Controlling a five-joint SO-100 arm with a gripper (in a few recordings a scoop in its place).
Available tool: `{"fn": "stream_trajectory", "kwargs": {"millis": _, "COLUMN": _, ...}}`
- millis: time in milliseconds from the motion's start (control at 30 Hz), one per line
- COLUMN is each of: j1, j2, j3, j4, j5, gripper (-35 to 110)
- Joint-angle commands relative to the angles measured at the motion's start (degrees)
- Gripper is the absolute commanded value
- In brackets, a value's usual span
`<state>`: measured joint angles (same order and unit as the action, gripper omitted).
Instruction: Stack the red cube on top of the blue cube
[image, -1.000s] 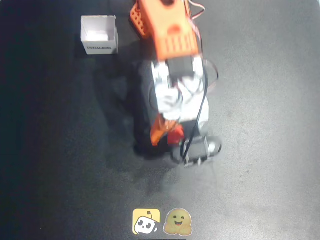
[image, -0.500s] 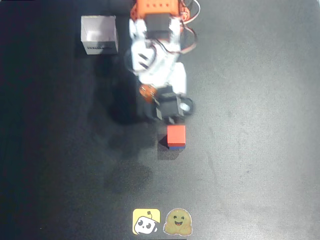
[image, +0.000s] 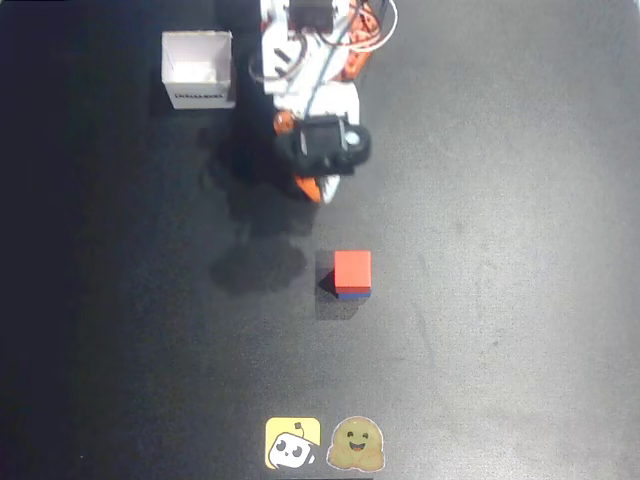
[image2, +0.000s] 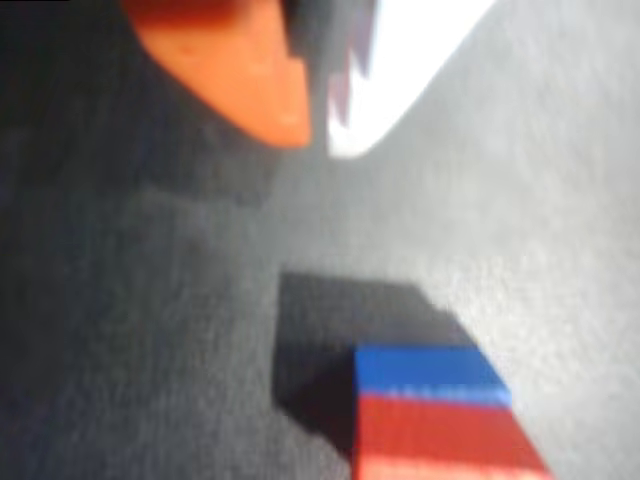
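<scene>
Since the earlier frames the orange-and-white arm has pulled back toward the far edge, its gripper (image: 322, 188) now well apart from the stack. On the dark desk (image: 500, 300) the small matte red cube (image: 352, 270) sits squarely on the small matte blue cube (image: 353, 295), so stacking looks done. Being cubes, neither has a long axis; edges run roughly parallel to the frame. Whether the fingers are spread I cannot tell.

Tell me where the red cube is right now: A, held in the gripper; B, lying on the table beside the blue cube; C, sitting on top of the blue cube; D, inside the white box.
C: in the overhead view the red cube covers the blue cube, whose edge peeks out beneath it, and the gripper is apart from the stack.
</scene>
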<state>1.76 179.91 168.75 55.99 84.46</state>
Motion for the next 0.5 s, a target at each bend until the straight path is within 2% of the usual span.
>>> {"fn": "stream_trajectory", "kwargs": {"millis": 0, "j1": 0.2, "j2": 3.3, "j3": 0.4, "j4": 3.0, "j5": 0.9, "gripper": 0}}
{"fn": "stream_trajectory", "kwargs": {"millis": 300, "j1": 1.5, "j2": 3.3, "j3": 0.4, "j4": 20.0, "j5": 2.7, "gripper": 0}}
{"fn": "stream_trajectory", "kwargs": {"millis": 467, "j1": 1.5, "j2": 3.3, "j3": 0.4, "j4": 20.7, "j5": 2.2, "gripper": 0}}
